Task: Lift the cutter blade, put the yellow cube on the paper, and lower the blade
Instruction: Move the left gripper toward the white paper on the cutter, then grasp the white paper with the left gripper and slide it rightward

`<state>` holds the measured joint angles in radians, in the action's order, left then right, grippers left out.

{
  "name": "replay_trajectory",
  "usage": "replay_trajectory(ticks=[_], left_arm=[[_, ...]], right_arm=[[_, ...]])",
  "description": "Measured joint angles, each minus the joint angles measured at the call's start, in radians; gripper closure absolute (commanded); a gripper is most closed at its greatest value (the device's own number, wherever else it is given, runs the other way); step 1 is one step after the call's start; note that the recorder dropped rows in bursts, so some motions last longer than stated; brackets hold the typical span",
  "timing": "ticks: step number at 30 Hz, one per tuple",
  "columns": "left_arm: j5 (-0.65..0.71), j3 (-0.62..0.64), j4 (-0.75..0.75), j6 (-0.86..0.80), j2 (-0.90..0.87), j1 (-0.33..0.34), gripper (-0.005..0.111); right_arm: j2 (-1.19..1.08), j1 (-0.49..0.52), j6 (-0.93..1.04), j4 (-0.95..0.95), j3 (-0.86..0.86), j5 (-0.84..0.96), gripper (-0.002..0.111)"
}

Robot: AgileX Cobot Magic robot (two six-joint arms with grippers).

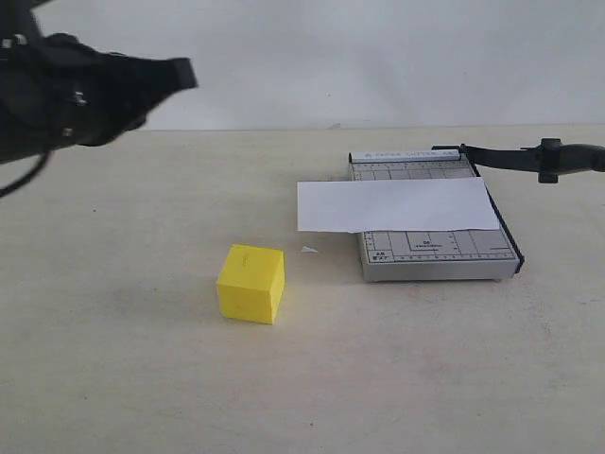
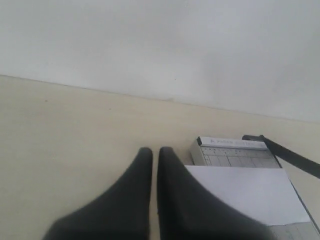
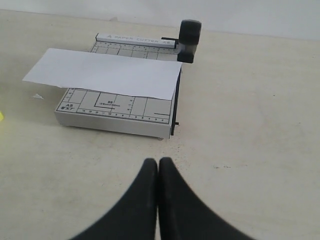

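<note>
Yellow cube (image 1: 250,284) sits alone on the bare beige tabletop (image 1: 113,378), roughly mid-table and nearer the front edge than the cutter, well apart from both grippers. Matte, foam-like faces and crisp square edges: likely light, slightly squashy, grippy rather than slick. A gentle pinch across two opposite side faces should do. Grey gridded trimmer board (image 1: 440,253) lies toward the far edge, right of centre. White paper (image 1: 397,203) lies flat across it, overhanging the board's left side; a thin strip, apt to slide if nudged. Cutter blade (image 1: 501,156) looks raised off the board: a stiff black lever with a thick rounded handle (image 1: 567,159), the obvious place to hold. Left gripper (image 2: 154,152) hangs above the far-left corner, fingers pressed together, empty. Right gripper (image 3: 158,163) likewise closed on nothing. Tiny white scrap (image 1: 308,250) lies between cube and board.
</note>
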<state>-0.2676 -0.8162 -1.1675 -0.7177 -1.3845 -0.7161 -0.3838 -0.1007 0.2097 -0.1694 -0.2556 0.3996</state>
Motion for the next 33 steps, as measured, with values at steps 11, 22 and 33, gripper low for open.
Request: replay_trajectory(ticks=[11, 22, 33], left_arm=[[0.370, -0.507, 0.000, -0.089, -0.586, -0.090, 0.102], [0.467, -0.772, 0.092, -0.089, -0.880, -0.090, 0.102], [0.701, -0.988, 0.148, -0.088, -1.033, -0.090, 0.102]], right_arm=[[-0.091, 0.000, 0.000, 0.000, 0.000, 0.002, 0.108], [-0.240, 0.000, -0.016, -0.062, -0.015, 0.005, 0.108], [-0.240, 0.000, -0.019, -0.103, -0.020, 0.009, 0.108]])
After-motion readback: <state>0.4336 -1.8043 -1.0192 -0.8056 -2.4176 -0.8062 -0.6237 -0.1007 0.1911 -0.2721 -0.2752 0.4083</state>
